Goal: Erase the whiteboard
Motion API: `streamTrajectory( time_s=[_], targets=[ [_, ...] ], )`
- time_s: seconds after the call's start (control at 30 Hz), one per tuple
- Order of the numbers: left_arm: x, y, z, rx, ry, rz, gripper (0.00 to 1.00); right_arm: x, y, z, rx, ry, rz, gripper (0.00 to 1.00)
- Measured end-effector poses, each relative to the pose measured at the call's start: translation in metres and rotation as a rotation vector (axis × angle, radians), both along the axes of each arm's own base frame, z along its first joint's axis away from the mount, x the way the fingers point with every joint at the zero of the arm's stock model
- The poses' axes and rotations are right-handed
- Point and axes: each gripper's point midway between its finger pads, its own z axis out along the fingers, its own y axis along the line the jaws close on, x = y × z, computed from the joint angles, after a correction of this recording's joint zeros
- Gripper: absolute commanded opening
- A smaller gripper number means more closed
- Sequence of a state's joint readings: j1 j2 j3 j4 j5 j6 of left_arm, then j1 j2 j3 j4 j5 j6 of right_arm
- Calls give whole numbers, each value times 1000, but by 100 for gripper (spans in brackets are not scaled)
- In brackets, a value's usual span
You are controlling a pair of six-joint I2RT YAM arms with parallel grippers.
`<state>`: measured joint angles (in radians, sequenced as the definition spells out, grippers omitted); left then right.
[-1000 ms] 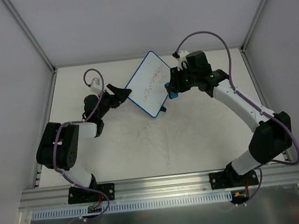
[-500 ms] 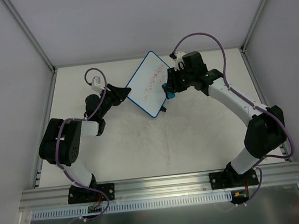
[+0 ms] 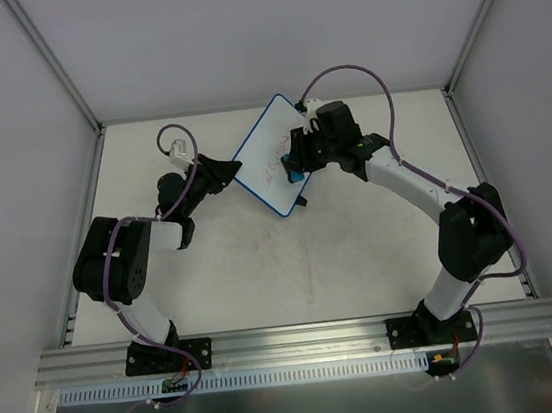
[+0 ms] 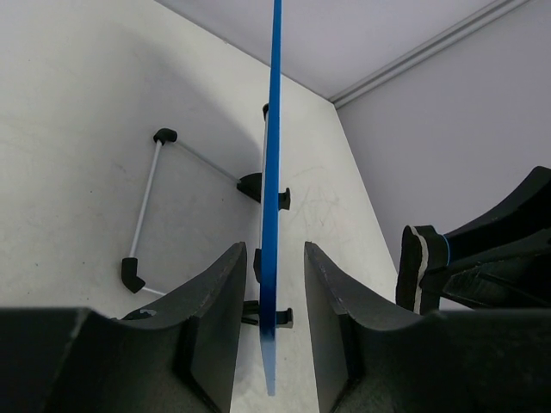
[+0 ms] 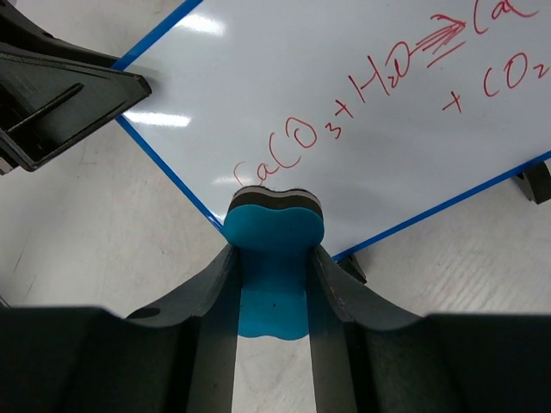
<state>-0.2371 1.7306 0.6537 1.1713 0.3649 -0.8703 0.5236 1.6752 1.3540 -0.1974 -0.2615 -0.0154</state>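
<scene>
The whiteboard (image 3: 272, 157) stands tilted at the back of the table, white with a blue rim and red chemical writing (image 5: 362, 86). In the left wrist view it is edge-on (image 4: 274, 172). My left gripper (image 3: 233, 172) straddles its left edge; its jaws (image 4: 273, 254) are open with a gap on each side of the rim. My right gripper (image 3: 296, 164) is shut on a blue eraser (image 5: 274, 258). The eraser's dark felt face is against the board's lower part, just under the start of the writing. The right gripper (image 5: 274, 251) also shows in the left wrist view (image 4: 482, 258).
A thin white wire stand with black ends (image 4: 146, 206) props the board from behind. Black feet (image 5: 534, 182) sit at the board's lower edge. Grey walls and metal posts (image 3: 63, 71) enclose the table; an aluminium rail (image 3: 293, 340) runs along the near edge.
My right gripper has moved left with the eraser, from beside the board's right edge onto its face. The left gripper has shifted slightly and stays at the board's left edge.
</scene>
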Motion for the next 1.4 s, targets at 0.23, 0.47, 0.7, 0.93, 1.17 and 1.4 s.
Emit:
streamTrajectory(
  time_s=[0.23, 0.47, 0.7, 0.93, 1.17, 1.4],
  targets=[
    [-2, -5, 0, 15, -13, -9, 33, 9, 13, 11, 5, -73, -35, 0],
    [-5, -12, -3, 37, -20, -25, 27, 52, 22, 46, 73, -119, -78, 0],
    [-4, -10, -7, 64, -23, -23, 21, 89, 11, 69, 162, -106, -141, 0],
    [-5, -9, -14, 80, 0, -19, 14, 116, 14, 74, 206, -77, -169, 0],
    [-5, -10, -10, 75, -10, -20, 0, 144, 9, 53, 229, -18, -223, 0],
    [-6, -11, -10, 81, -17, -24, 0, 156, -7, 15, 181, 54, -304, 0]
  ],
)
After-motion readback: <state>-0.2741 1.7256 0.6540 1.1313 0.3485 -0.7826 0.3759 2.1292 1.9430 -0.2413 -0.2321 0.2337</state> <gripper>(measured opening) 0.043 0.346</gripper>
